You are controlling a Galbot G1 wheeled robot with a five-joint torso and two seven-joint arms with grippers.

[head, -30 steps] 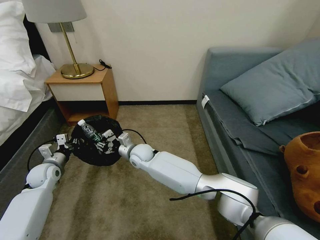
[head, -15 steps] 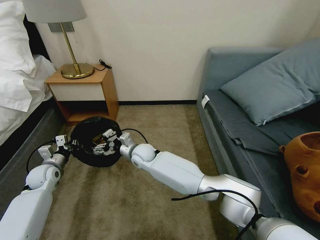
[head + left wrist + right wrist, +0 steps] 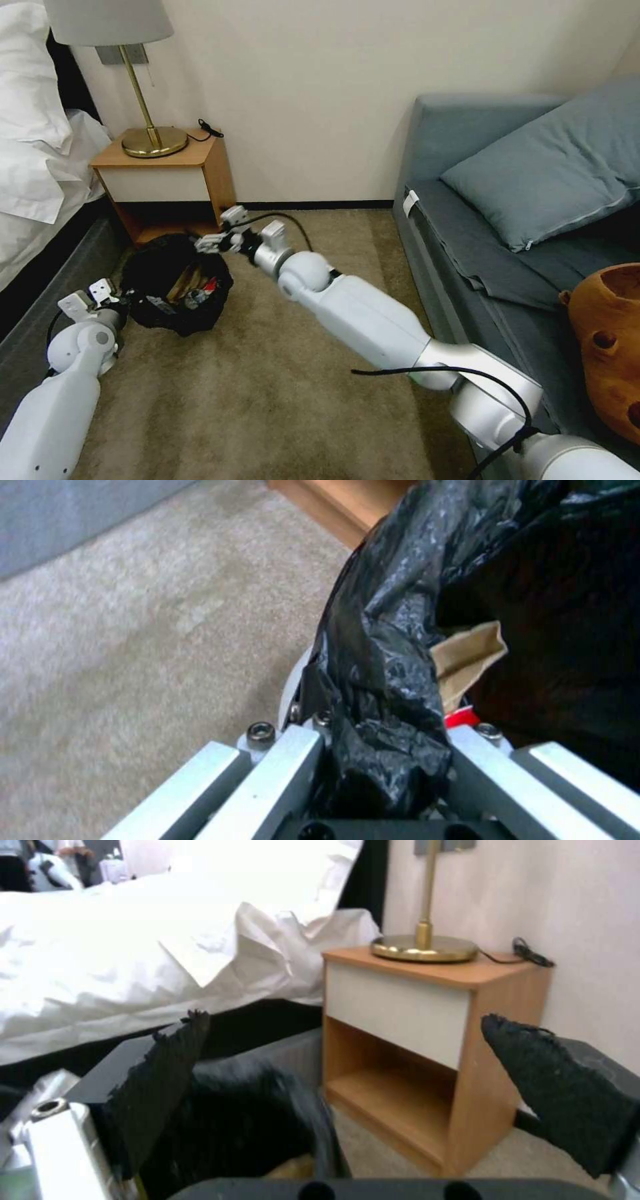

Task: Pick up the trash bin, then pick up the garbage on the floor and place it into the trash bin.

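The trash bin (image 3: 175, 288), lined with a black bag, hangs low over the carpet by the nightstand. My left gripper (image 3: 120, 299) is shut on its near-left rim. In the left wrist view the left gripper (image 3: 383, 740) pinches the black bag over the white rim of the trash bin (image 3: 292, 700). Garbage lies inside: a brown paper bag (image 3: 179, 283) (image 3: 467, 652), a red packet (image 3: 210, 285) (image 3: 460, 717) and a bottle (image 3: 195, 298). My right gripper (image 3: 215, 233) is open and empty, raised above the bin's far edge. In the right wrist view the right gripper (image 3: 345, 1021) spreads its black pads (image 3: 167, 1075) wide.
A wooden nightstand (image 3: 173, 180) (image 3: 427, 1040) with a brass lamp (image 3: 153, 140) stands just behind the bin. The bed (image 3: 33, 167) runs along the left and a grey sofa (image 3: 480, 220) along the right. Open carpet (image 3: 267, 400) lies between them.
The bottle held over the bin one second ago now lies inside it. My right gripper has lifted out and back toward the nightstand. The bin has sunk lower and to the left.
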